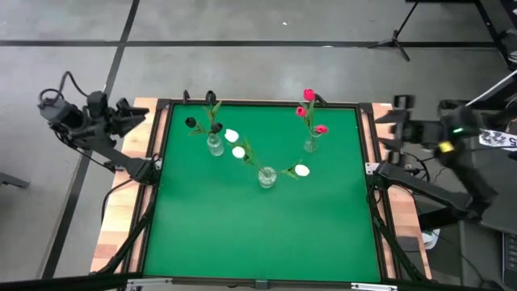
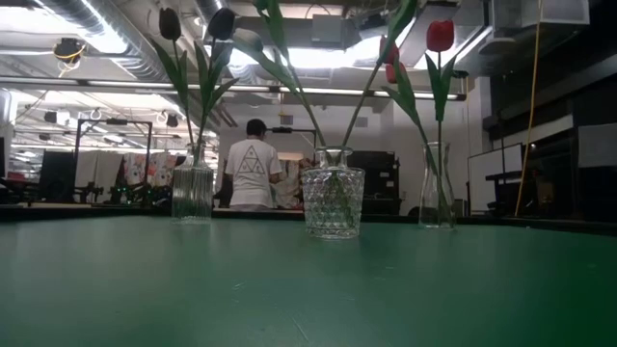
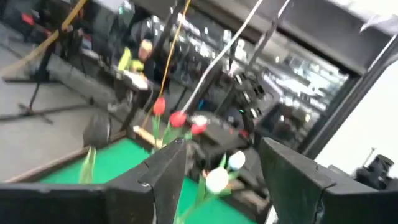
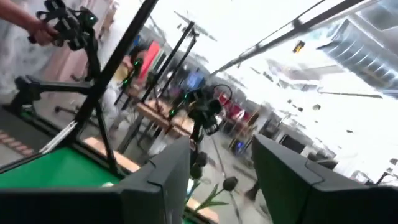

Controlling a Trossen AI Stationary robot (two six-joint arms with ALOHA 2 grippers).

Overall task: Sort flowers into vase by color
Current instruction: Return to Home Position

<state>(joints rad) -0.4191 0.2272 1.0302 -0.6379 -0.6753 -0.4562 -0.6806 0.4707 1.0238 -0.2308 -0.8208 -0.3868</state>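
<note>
Three glass vases stand on the green table [image 1: 242, 234]. The left vase [image 1: 214, 145] holds near-black tulips [image 1: 191, 123], the middle vase [image 1: 266, 177] holds white tulips [image 1: 232, 136], and the right vase [image 1: 309, 145] holds red tulips [image 1: 308, 95]. All stems stand in the vase mouths. The low view shows the ribbed vase [image 2: 192, 193], the diamond-cut vase [image 2: 333, 202] and the slim vase [image 2: 436, 188]. My left gripper [image 1: 134, 115] is open, raised beyond the table's far left corner. My right gripper [image 1: 386, 128] is open, beyond the table's right edge. Neither gripper touches anything.
A raised dark frame [image 1: 161, 105] runs around the green table. Wooden boards [image 1: 121, 226] lie outside its left edge. The near half of the green surface holds nothing. A person [image 2: 253, 169] stands far back in the room. A tripod [image 1: 396, 36] stands on the floor beyond the far edge.
</note>
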